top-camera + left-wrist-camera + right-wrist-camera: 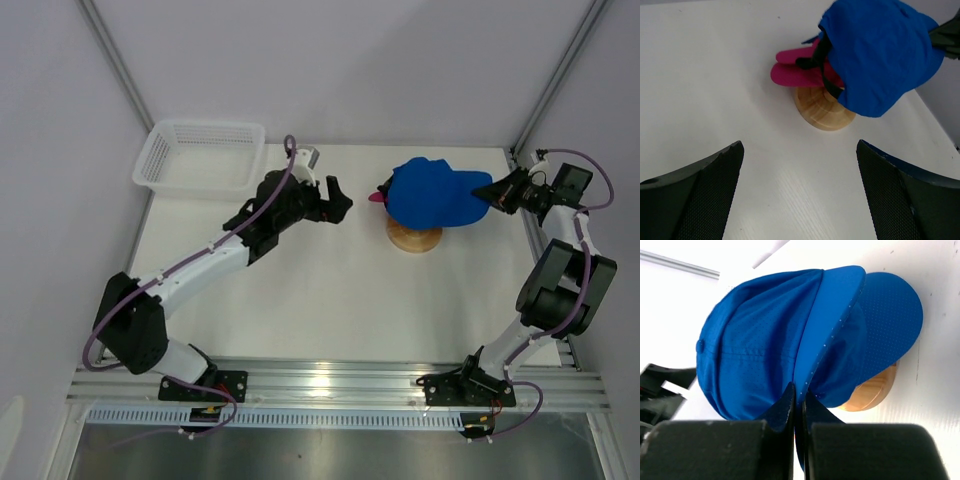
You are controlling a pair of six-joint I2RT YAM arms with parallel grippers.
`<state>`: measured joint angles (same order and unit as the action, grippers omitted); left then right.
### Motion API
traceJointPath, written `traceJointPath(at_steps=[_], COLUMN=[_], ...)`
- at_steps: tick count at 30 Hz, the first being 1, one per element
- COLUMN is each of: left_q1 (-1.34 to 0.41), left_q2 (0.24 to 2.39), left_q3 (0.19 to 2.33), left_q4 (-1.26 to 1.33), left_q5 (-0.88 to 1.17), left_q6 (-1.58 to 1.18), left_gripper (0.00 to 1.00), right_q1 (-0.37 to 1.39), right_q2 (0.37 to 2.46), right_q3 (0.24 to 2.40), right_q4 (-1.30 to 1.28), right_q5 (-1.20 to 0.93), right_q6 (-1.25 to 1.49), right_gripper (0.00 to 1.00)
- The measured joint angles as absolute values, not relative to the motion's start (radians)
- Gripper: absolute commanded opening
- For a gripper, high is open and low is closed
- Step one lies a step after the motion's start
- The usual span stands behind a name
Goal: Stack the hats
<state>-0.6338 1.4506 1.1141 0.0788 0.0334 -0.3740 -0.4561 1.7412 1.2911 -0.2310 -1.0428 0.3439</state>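
A royal blue cap (432, 192) lies on top of the stack over the round wooden stand (414, 238); it also shows in the left wrist view (880, 50) and the right wrist view (760, 355). A second blue cap's brim (890, 315) shows beneath it. Pink brims (797, 67) of the magenta caps stick out on the left under the blue caps, a pink tip showing in the top view (377, 197). My right gripper (497, 195) is shut on the top blue cap's brim (825, 330). My left gripper (343, 204) is open and empty, left of the stack.
A white mesh basket (200, 157) stands at the back left of the table. The wooden stand shows in the left wrist view (822, 107) and the right wrist view (872, 390). Frame posts run along both sides.
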Motion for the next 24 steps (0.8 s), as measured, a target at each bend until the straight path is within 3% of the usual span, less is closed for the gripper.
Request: traceJointPath(at_steps=[1,2,3,5,7,8,10,11,18,21,24], left_q1=[-0.650,-0.667,-0.683,-0.708,-0.725,-0.731,-0.738,-0.741,-0.766,-0.795,-0.820], left_q2=[1.467,1.481,1.495,1.523,1.546,1.554,1.565,1.568,1.600,1.634,1.673], left_q3=[1.117,1.118,1.121,1.129,1.143,1.151,1.164,1.170,1.198,1.203,1.203], left_q4=[0.076,0.070,0.063,0.054,0.041,0.038,0.035,0.035,0.035,0.035,0.034], left_q5=[0.033,0.033,0.033,0.033,0.034,0.034,0.034,0.035,0.030,0.026,0.023], left_q6=[-0.374,-0.374,-0.374,-0.376,-0.376,-0.376,-0.376,-0.376,-0.390,-0.405,-0.429], left_gripper=[0.95,0.95,0.95,0.94,0.94,0.94,0.94,0.94,0.86,0.80,0.68], right_q1=[-0.456,-0.456,-0.456,-0.456,-0.456,-0.457,-0.461,-0.464,-0.465,-0.429,-0.388], right_q2=[1.741,1.740,1.738,1.728,1.719,1.716,1.701,1.687,1.436,1.309,1.237], right_q3=[1.269,1.255,1.232,1.188,1.153,1.140,1.116,1.109,1.109,1.122,1.122], right_q4=[-0.207,-0.193,-0.169,-0.148,-0.156,-0.165,-0.183,-0.192,-0.222,-0.217,-0.167], right_q5=[-1.047,-1.048,-1.047,-1.007,-0.925,-0.884,-0.821,-0.799,-0.649,-0.555,-0.515], right_q6=[0.359,0.368,0.378,0.384,0.360,0.349,0.339,0.337,0.335,0.329,0.325], right_gripper=[0.00,0.09,0.21,0.55,0.69,0.83,0.89,0.99,0.99,0.99,0.99])
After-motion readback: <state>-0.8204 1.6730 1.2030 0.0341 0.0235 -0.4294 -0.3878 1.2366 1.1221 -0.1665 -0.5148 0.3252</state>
